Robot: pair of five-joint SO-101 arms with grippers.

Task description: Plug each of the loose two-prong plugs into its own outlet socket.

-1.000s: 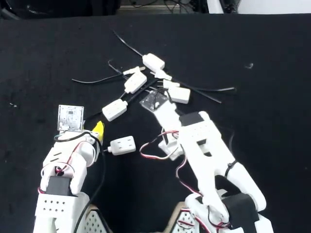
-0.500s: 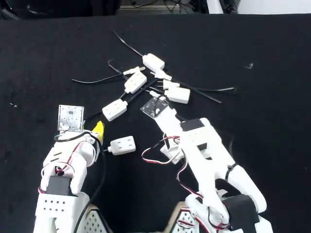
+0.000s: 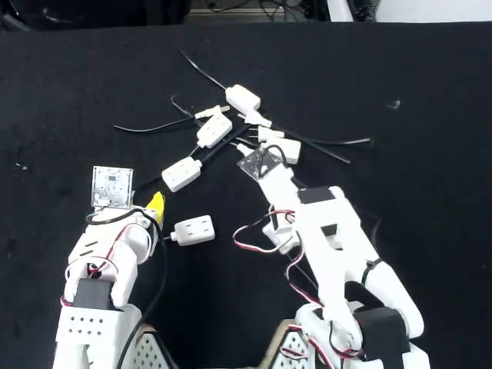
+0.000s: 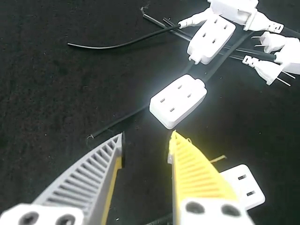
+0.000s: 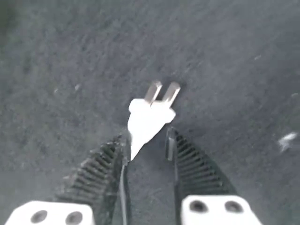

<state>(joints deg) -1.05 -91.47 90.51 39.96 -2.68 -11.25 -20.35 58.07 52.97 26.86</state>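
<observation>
Right tool (image 5: 146, 140) part open around plug's thin back end, not gripping yet, it looks. Prongs (image 5: 161, 92) stick straight out front, away from tool. Socket block (image 3: 181, 174) lies flat on counter (image 3: 415, 154), off to robot's left of plug, near, not touching. Left tool (image 4: 145, 138) part open, holding nothing, closer to that block. Guess: plug must go left, prongs tip down.

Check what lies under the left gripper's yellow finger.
A white outlet socket lies on the black cloth, partly under the yellow finger; two slots show, the rest is covered.
</observation>
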